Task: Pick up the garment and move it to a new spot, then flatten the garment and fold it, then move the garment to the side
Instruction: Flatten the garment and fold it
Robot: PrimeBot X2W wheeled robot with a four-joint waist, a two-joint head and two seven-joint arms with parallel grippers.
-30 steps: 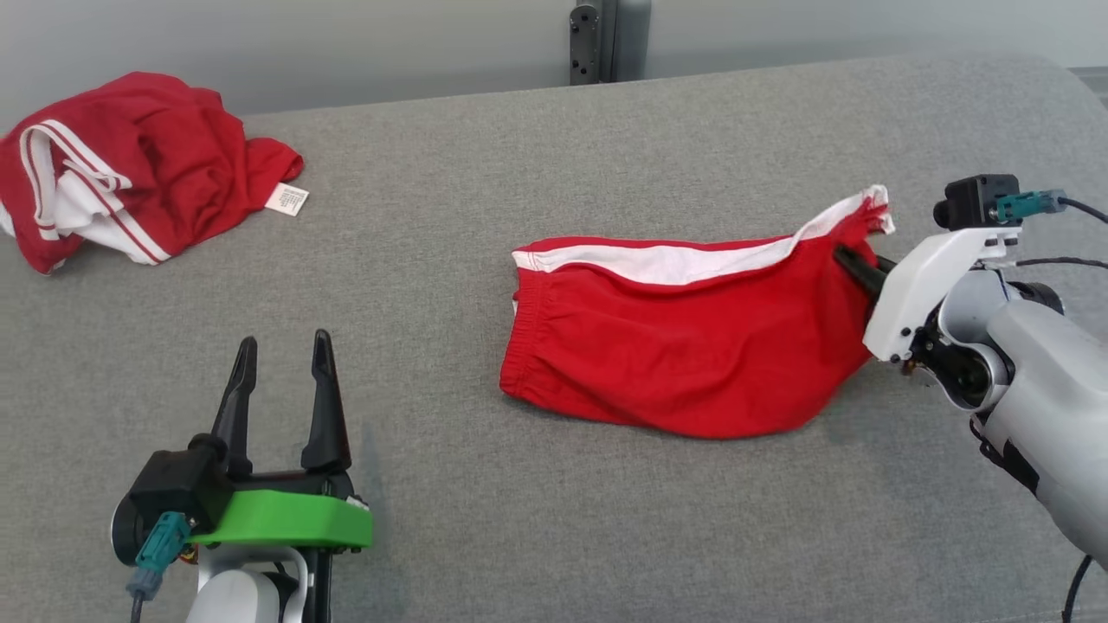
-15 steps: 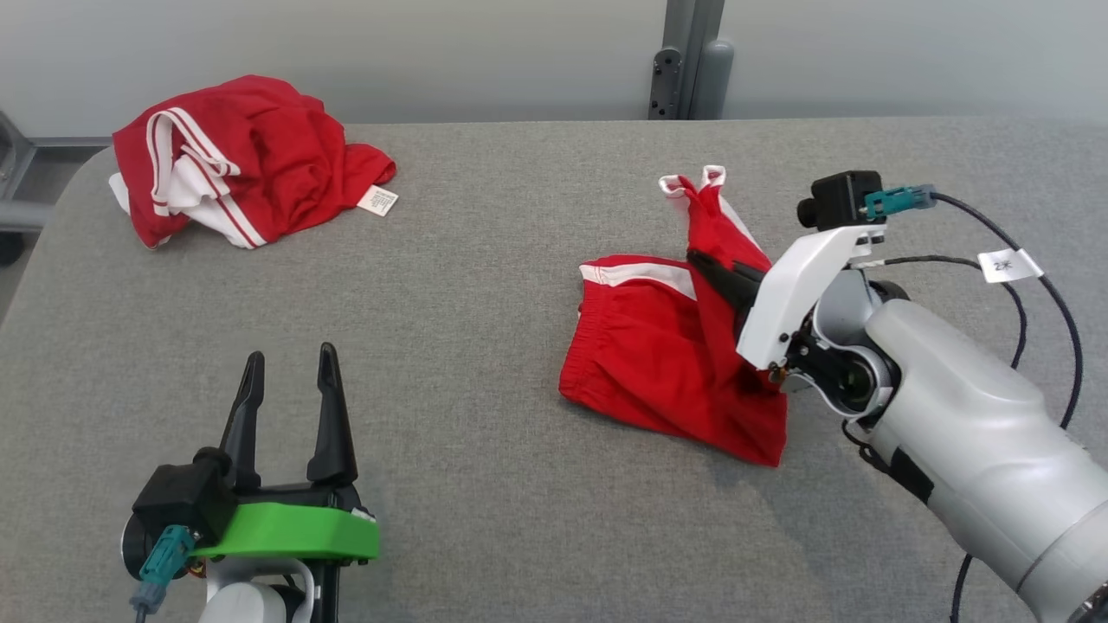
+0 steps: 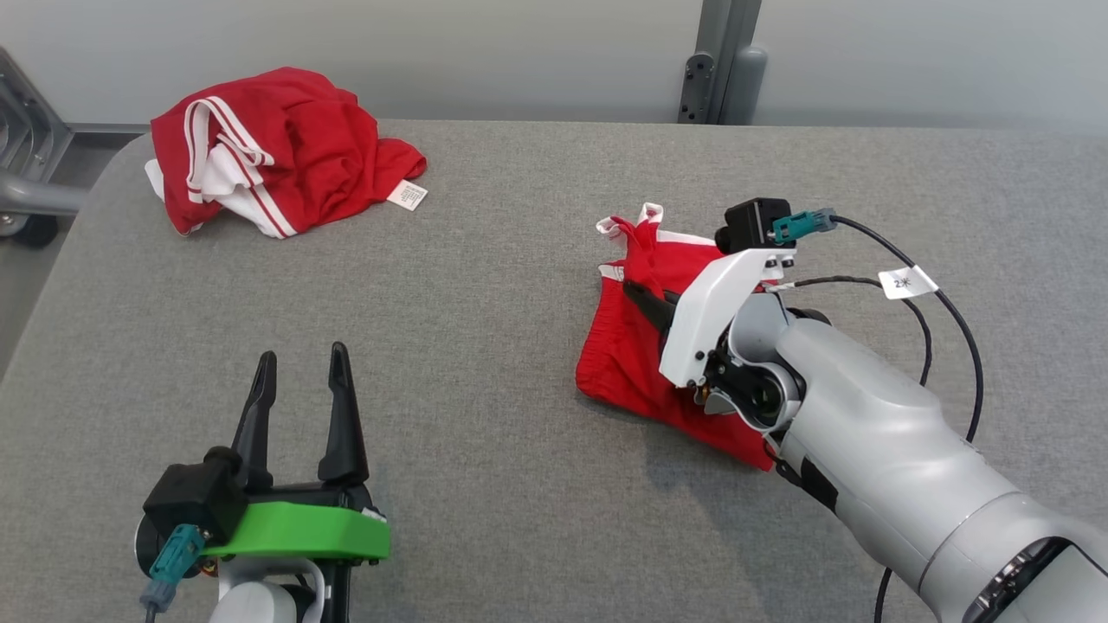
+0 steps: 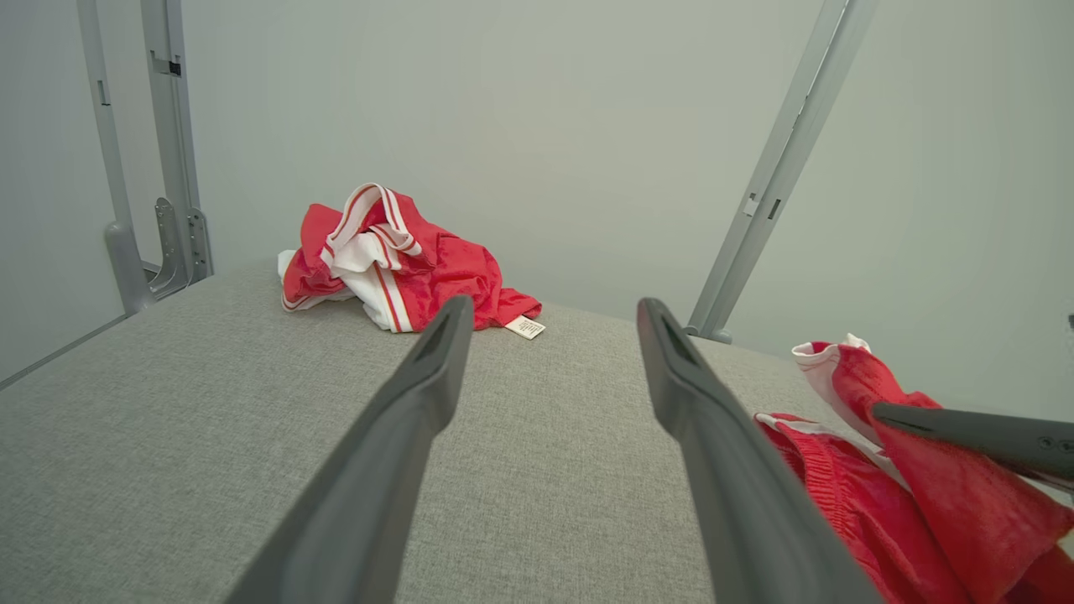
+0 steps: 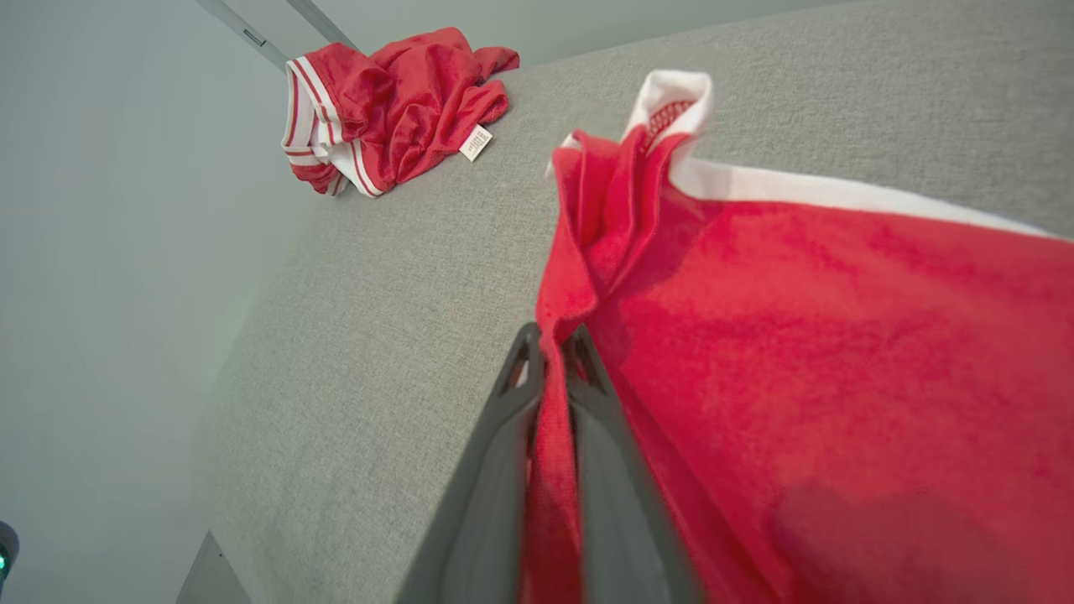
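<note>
- The right gripper (image 5: 550, 340) is nipped tight on a thin, bunched strip of the red garment (image 3: 623, 363). That strip runs up between the two fingers and past their tips to a white-trimmed corner. The rest of the cloth hangs off to one side of the jaws and rests on the grey padded surface (image 3: 485, 346).
- Slip risk: the hold is on a narrow roll of fabric, not a flat layer, so I judge a quick pull could draw it out of the jaws.
- Drag risk: nothing pins the lower layer (the other arm is not helping), so the whole piece may slide with the jaws instead of folding over.
- Wrinkle risk: the cloth is gathered just ahead of the fingertips. Laid down like that, the fold would likely come out lumpy.
- Snag risk: on release, the strip wedged between the fingers may cling and lift away with them.
- The left gripper (image 3: 300, 363) stands wide with nothing between its fingers, well apart from the garment.
- A second red pile (image 3: 286, 147) lies far ahead of both sets of jaws. Its white tag (image 3: 408, 195) carries print too small to read.
- A cable label (image 3: 902, 282) behind the right jaws shows a "2" and an unclear mark.
- No brand is visible.
</note>
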